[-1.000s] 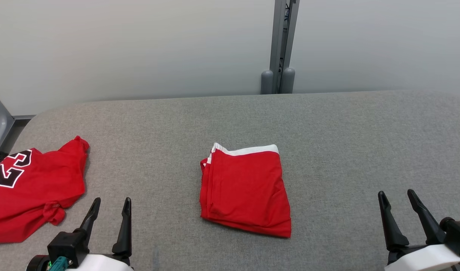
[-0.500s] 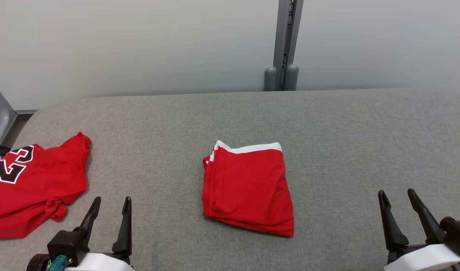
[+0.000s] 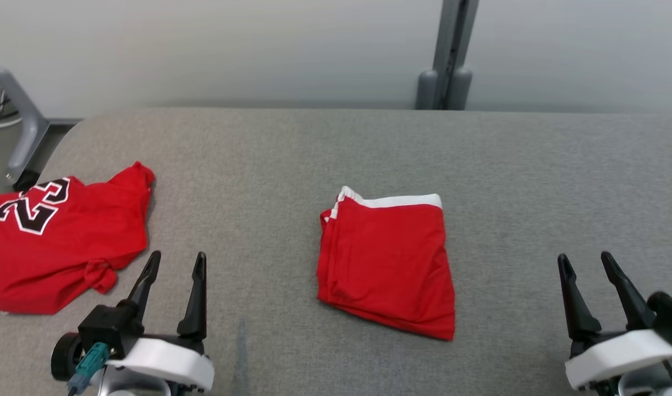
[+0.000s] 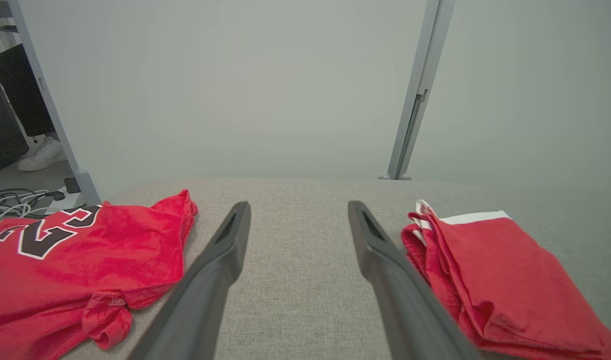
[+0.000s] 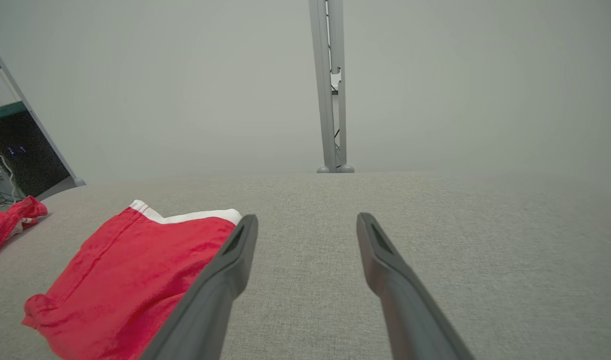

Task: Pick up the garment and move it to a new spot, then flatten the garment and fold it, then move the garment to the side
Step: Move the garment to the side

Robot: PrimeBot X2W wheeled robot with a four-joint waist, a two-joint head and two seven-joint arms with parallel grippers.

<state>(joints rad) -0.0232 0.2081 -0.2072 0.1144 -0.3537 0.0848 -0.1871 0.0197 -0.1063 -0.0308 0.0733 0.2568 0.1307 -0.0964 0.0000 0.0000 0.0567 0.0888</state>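
Plainly both claws stood spread and empty: the left claw (image 3: 178,256) and the right claw (image 3: 583,256) hovered low over the grey padded table (image 3: 512,181), fingers pointing away from the robot with nothing between them. Ahead and to the right of the left claw, and ahead and to the left of the right one, lay the folded red garment (image 3: 388,264). It was well apart from both and about midway between them, so neither arm looked clearly nearer. Its long axis ran roughly along the fingers' line, with the white waistband (image 3: 394,201) at the end farther from the claws and the near edge slanting toward the right claw. It looked like a compact, flat stack, its layered edges facing the left claw and a smoother edge facing the right. Folding seemed done, so the move aside was probably what remained, and either claw would need to turn inward to reach it. Outward of the left claw, near its fingers but apart, lay a rumpled red jersey (image 3: 61,242) bearing a black number.
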